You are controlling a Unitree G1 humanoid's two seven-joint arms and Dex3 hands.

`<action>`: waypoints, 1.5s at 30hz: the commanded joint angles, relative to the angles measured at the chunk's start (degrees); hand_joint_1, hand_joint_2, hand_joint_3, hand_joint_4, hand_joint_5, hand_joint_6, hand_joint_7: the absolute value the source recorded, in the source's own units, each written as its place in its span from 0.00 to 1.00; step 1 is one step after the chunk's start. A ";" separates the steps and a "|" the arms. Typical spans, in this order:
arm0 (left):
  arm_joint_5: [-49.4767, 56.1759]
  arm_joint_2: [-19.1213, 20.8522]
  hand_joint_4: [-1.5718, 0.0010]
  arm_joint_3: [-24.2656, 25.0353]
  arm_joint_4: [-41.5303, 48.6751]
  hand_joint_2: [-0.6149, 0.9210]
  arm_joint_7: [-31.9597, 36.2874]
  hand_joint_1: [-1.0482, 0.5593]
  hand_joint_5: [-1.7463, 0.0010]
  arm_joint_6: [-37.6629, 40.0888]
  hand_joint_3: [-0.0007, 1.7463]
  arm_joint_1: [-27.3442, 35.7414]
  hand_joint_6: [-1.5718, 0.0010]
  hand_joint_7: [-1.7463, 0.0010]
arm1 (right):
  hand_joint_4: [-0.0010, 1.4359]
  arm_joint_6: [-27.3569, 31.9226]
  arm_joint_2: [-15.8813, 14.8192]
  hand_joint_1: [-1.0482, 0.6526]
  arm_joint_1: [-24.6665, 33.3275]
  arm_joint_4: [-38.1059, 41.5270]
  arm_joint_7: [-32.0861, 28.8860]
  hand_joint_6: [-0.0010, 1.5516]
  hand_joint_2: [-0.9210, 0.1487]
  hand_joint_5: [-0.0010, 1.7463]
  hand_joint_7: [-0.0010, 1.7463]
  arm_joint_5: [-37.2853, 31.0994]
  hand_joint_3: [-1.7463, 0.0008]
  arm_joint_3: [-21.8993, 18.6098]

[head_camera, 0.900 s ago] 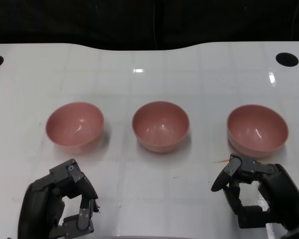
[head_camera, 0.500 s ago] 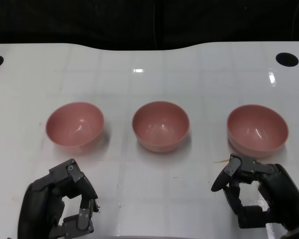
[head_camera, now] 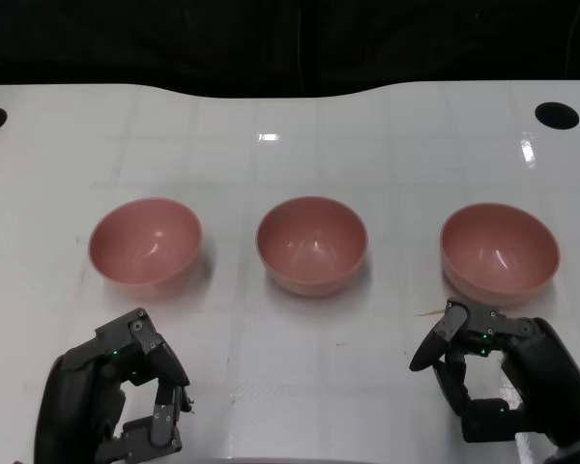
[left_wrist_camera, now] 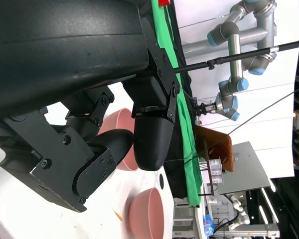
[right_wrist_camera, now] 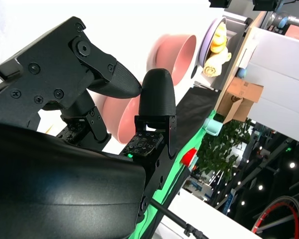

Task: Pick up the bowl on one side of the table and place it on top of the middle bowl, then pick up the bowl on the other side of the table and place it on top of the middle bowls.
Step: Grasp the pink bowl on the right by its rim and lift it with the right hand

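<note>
Three pink bowls stand upright in a row across the tabletop [head_camera: 271, 106]: left bowl [head_camera: 145, 242], middle bowl [head_camera: 311, 244], right bowl [head_camera: 499, 252]. Right robot hand [head_camera: 498, 382], empty with fingers together, sits just short of the right bowl. Left robot hand [head_camera: 116, 401], fingers curled in and empty, lies farther from its bowl. Open tabletop separates the bowls.
</note>
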 commanded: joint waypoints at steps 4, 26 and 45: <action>-0.40 0.61 0.43 0.37 -0.50 0.62 -0.27 0.59 0.00 -0.26 0.83 0.22 0.45 0.15 | 0.47 2.29 -0.04 0.49 -0.27 -2.74 -2.10 0.48 0.15 0.72 0.40 -0.03 0.71 -1.22; -0.64 0.16 0.43 0.24 -0.26 0.64 -0.60 0.59 0.00 -1.18 0.81 0.39 0.46 0.13 | 0.21 16.84 -5.73 0.35 -1.07 -16.20 -4.88 0.30 0.03 0.34 0.02 -10.41 1.00 -2.88; -1.03 0.00 0.44 0.08 -1.48 0.63 -0.64 0.60 0.00 -0.62 0.82 1.28 0.45 0.15 | 0.03 39.44 -14.42 0.23 -6.22 -25.15 -6.04 0.17 0.00 0.33 0.01 -44.90 0.99 2.82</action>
